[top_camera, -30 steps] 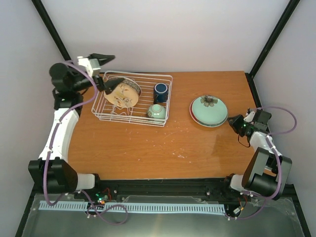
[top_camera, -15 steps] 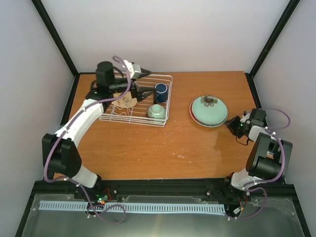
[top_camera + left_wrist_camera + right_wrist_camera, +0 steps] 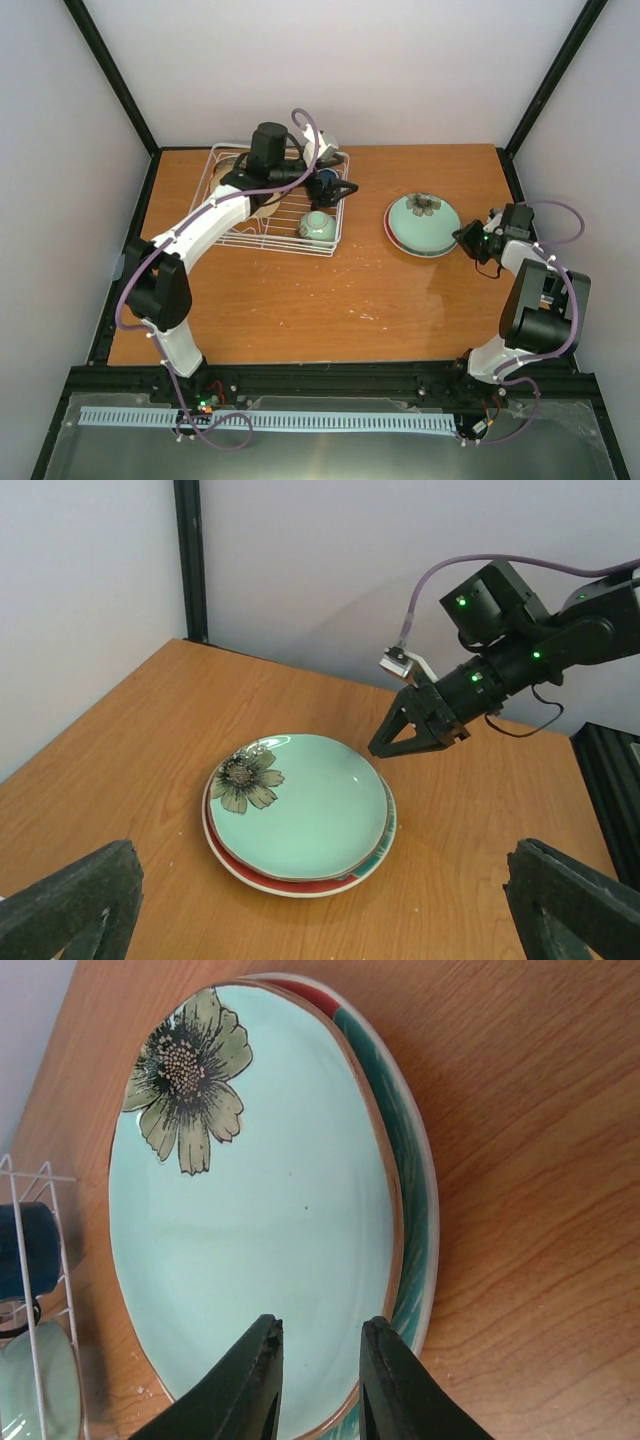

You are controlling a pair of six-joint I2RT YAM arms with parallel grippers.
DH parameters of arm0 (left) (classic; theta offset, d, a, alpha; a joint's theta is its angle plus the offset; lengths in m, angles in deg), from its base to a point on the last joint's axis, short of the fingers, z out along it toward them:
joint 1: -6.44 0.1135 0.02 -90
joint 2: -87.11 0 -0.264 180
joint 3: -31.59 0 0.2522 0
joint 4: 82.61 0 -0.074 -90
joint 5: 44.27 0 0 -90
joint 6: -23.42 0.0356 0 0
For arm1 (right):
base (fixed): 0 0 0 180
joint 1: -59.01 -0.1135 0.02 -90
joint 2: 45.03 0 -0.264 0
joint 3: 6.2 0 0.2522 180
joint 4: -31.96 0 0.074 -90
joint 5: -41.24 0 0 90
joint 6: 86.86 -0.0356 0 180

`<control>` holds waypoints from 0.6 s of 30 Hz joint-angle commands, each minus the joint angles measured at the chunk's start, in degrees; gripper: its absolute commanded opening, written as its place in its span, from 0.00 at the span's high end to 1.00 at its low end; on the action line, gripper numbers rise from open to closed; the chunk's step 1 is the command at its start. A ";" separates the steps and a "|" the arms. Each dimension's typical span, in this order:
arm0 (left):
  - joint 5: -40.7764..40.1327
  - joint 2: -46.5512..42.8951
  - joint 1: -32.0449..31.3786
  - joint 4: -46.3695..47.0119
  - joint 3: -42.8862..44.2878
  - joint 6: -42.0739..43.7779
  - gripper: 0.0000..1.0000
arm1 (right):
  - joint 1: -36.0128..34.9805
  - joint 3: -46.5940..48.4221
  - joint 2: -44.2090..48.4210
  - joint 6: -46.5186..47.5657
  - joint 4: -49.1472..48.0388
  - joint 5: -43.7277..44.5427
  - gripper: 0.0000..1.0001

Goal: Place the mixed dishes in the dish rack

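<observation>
Top view: the left gripper (image 3: 342,186) hangs wide open and empty at the rack's (image 3: 262,243) right edge, by the mug (image 3: 321,182). We fear a swing could clip it. Its arm hides much of the rack.

Left wrist: the right gripper (image 3: 390,742), jaws narrowly parted and empty, sits just beside the stacked plates (image 3: 300,810).

Right wrist: we think such narrow jaws may shove the green plate (image 3: 250,1210). The red plate (image 3: 298,987) is mostly covered.

Mint plate (image 3: 300,805) stacked on red plate (image 3: 262,877), on table (image 3: 130,740). Right gripper (image 3: 374,749) just beside far rim. Left gripper (image 3: 320,865) spread wide.

Overhead and both wrist cameras share stacked plates (image 3: 424,228).
</observation>
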 commanded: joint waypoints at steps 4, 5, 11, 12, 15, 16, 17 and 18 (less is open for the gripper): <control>-4.55 1.77 -1.33 -5.13 5.02 1.48 0.00 | -1.37 3.19 -2.00 0.29 3.52 3.52 0.79; -4.85 2.02 -1.34 -5.39 5.14 1.57 0.00 | -1.64 3.59 -2.43 0.29 4.18 3.79 0.79; -6.11 2.56 -1.61 -6.65 5.38 2.16 0.00 | -2.71 4.79 -4.24 0.02 5.14 5.22 0.79; -6.27 2.57 -1.66 -6.65 5.37 2.20 0.00 | -2.87 4.95 -4.54 -0.15 5.18 5.47 0.79; -6.44 2.72 -1.66 -6.92 5.42 2.34 0.00 | -3.47 5.42 -5.61 -0.46 5.31 5.99 0.79; -6.55 2.74 -1.69 -7.02 5.45 2.44 0.00 | -3.61 5.54 -5.96 -0.55 5.31 6.16 0.79; -6.66 2.76 -1.69 -7.08 5.46 2.46 0.00 | -3.83 5.79 -6.38 -0.68 5.31 6.23 0.79; -6.75 2.76 -1.69 -7.12 5.47 2.54 0.00 | -4.02 5.99 -6.81 -0.78 5.38 6.28 0.79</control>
